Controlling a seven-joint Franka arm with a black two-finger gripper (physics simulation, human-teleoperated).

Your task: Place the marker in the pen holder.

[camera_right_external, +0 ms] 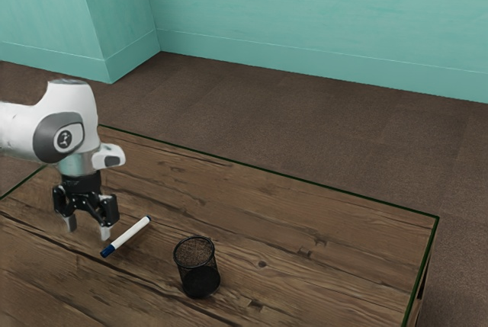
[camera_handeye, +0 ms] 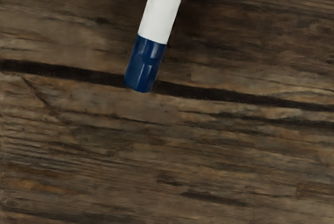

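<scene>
Marker (camera_right_external: pixel 131 234) near end effector (camera_right_external: pixel 88 230)

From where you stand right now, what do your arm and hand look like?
My arm is smooth, rounded and white, with a dark grey patch bearing a small round symbol. Below comes a greenish-grey band, then my black hand, whose two angular fingers end in pale grey tips.

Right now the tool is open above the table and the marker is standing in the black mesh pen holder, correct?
No, the marker isn't in the black mesh pen holder. The exterior view shows it lying on the table, apart from the holder. The rest stands: the tool is open above the table.
</scene>
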